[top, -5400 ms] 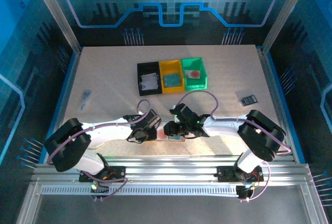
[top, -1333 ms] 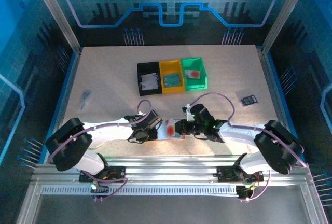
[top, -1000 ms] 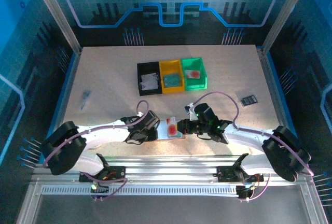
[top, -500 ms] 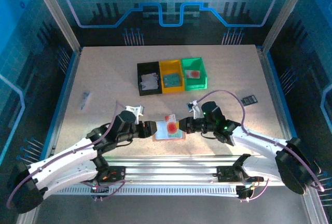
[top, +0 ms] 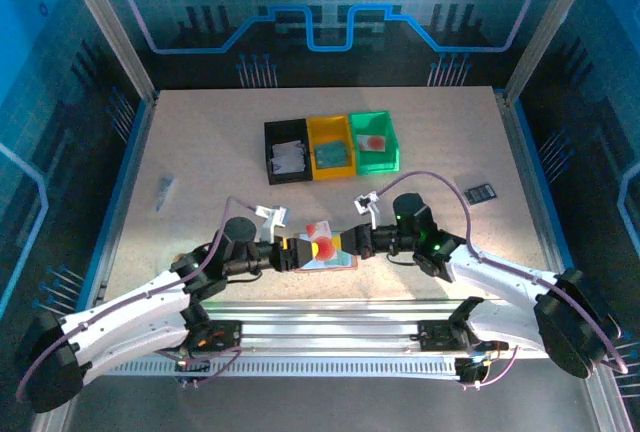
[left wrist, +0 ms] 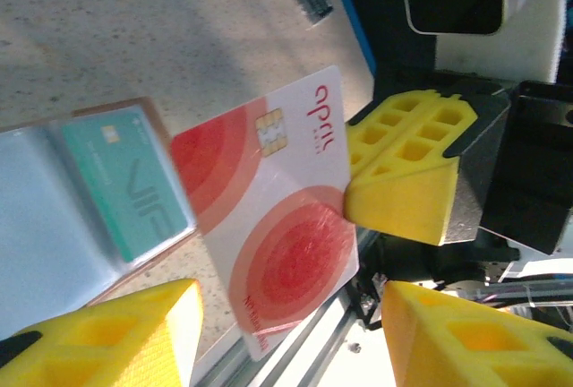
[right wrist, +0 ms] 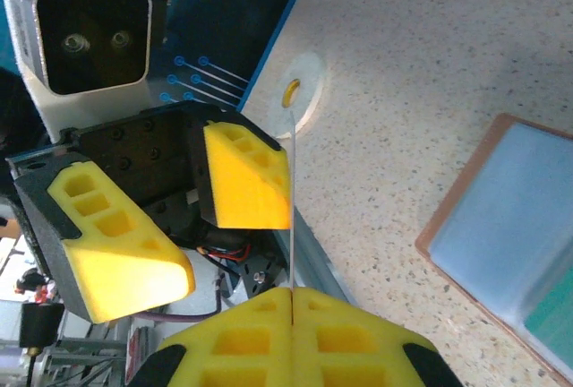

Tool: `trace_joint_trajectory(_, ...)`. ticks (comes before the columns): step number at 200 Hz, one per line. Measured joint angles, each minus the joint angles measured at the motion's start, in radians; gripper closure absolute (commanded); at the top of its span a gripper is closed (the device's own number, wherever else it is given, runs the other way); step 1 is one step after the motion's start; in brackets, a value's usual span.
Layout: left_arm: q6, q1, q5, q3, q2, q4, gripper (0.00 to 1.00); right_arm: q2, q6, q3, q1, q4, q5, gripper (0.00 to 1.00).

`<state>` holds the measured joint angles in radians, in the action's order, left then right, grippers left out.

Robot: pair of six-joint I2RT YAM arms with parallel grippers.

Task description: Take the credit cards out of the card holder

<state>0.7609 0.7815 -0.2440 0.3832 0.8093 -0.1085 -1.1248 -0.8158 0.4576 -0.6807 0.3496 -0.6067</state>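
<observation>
The card holder point(top: 342, 262) lies open and flat on the table near the front edge, its pinkish-tan rim and pale blue pockets point(right wrist: 510, 226) showing. A teal card point(left wrist: 125, 181) still sits in one pocket. My right gripper point(right wrist: 292, 293) is shut on one edge of a white credit card with red circles point(left wrist: 269, 217), holding it up off the holder point(left wrist: 54, 226). My left gripper point(left wrist: 286, 333) faces it with its jaws open. One of its yellow fingers point(right wrist: 246, 181) is right beside the card's face, not pinching it. In the top view the card point(top: 322, 245) stands between the left gripper point(top: 296, 253) and the right gripper point(top: 345, 243).
A black bin point(top: 285, 152), a yellow bin point(top: 331, 147) and a green bin point(top: 374, 142) stand in a row behind, each with something inside. A small dark object point(top: 480, 192) lies at the right and a small grey one point(top: 163, 192) at the left. The aluminium front rail point(top: 320, 317) runs close below the grippers.
My right gripper has lifted the red-circled card off the holder. My left arm has stretched out, its gripper has opened and come up against the card.
</observation>
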Motion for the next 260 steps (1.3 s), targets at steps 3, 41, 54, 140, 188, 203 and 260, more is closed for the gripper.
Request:
trace_joint_trajectory(3,0.000,0.000,-0.004,-0.001,0.002,-0.005,0.44,0.000,0.000,0.000,-0.002,0.004,-0.003,1.00)
trace_joint_trajectory(41,0.017,0.000,-0.031,-0.010,0.008,-0.062,0.47,0.000,-0.003,0.000,-0.016,0.030,-0.024,1.00)
trace_joint_trajectory(54,0.024,0.000,-0.035,-0.014,0.008,-0.073,0.50,-0.001,-0.003,0.000,-0.019,0.033,-0.026,1.00)
trace_joint_trajectory(140,0.055,-0.010,-0.030,-0.052,0.007,-0.106,0.87,-0.014,-0.003,0.000,-0.021,0.032,-0.027,1.00)
trace_joint_trajectory(188,0.070,-0.010,-0.042,-0.055,0.001,-0.131,1.00,-0.014,0.001,0.000,-0.027,-0.008,0.022,1.00)
trace_joint_trajectory(203,0.071,-0.010,-0.042,-0.055,0.001,-0.131,1.00,-0.013,0.005,0.002,-0.029,-0.016,0.029,0.90)
trace_joint_trajectory(260,0.093,-0.008,0.031,-0.098,-0.064,-0.158,1.00,0.126,0.054,0.027,-0.045,-0.142,0.134,0.21)
